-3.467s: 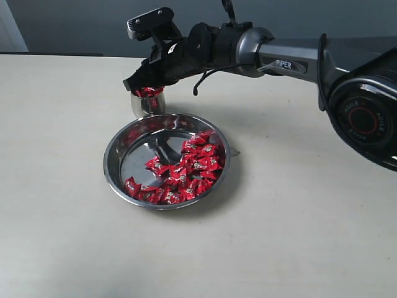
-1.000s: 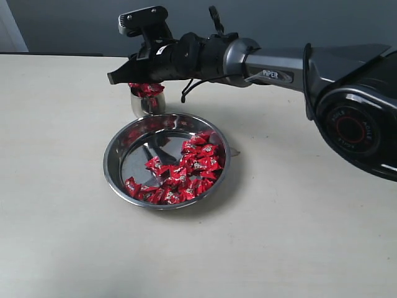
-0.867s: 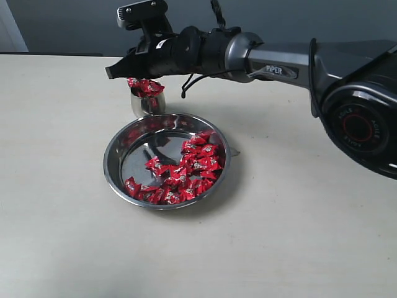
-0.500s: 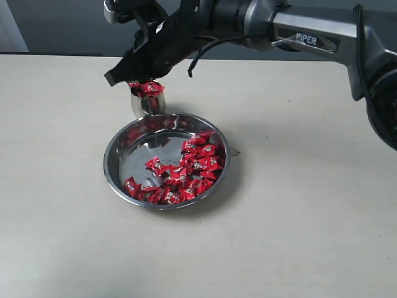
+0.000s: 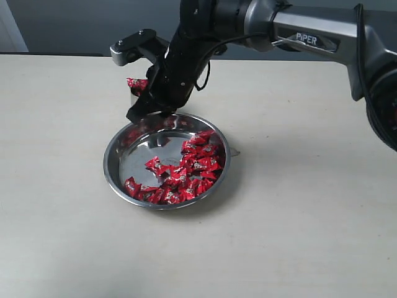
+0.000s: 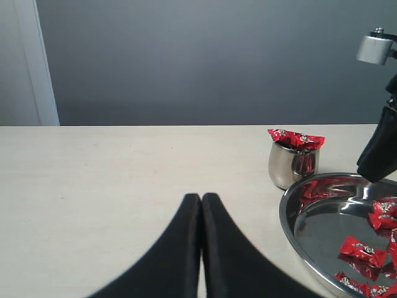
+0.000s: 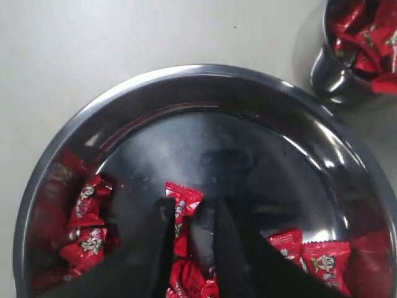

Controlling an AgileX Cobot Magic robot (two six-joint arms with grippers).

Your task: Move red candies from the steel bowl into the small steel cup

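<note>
Red candies in bowl, under rt fingers

My right gripper was up over the small steel cup a moment ago. Now I have swung it away. Its tips hang well above the steel bowl, at about 11 o'clock on the bowl. My wrist lay flat before and now it points down. My arm now hides most of the cup in the exterior view. Only one red candy on top peeks out.
</note>
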